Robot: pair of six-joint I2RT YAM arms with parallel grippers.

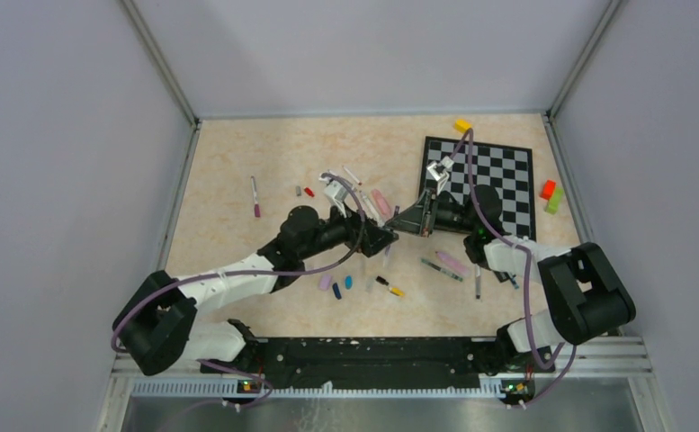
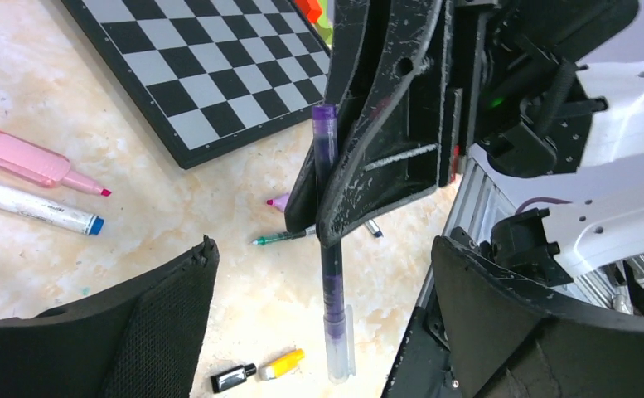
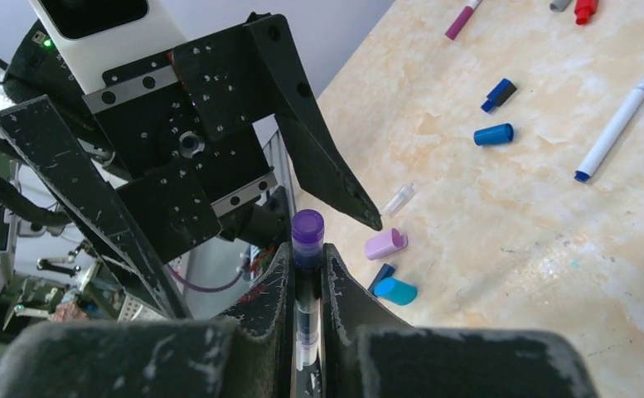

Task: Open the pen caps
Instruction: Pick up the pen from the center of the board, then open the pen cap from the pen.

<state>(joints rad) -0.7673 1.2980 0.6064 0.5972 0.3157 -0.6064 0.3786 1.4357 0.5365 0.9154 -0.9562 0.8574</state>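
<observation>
Right hand (image 3: pixel 307 257) is clamping a purple pen (image 2: pixel 328 274) mid-barrel, holding it up off the table (image 1: pixel 237 162), over its middle. Clear pen cap (image 2: pixel 340 348) is sitting on the pen's lower end. Left hand (image 1: pixel 386 236) is standing wide, fingers flanking the pen, apart from it. Lilac cap (image 3: pixel 384 244) and blue cap (image 3: pixel 395 290) are lying loose toward the table's near edge.

A beige marbled bench (image 1: pixel 237 153) carries a chessboard (image 1: pixel 507 171) upper right, with pens (image 1: pixel 255 196) and pen caps (image 1: pixel 325 283) scattered mid-frame.
</observation>
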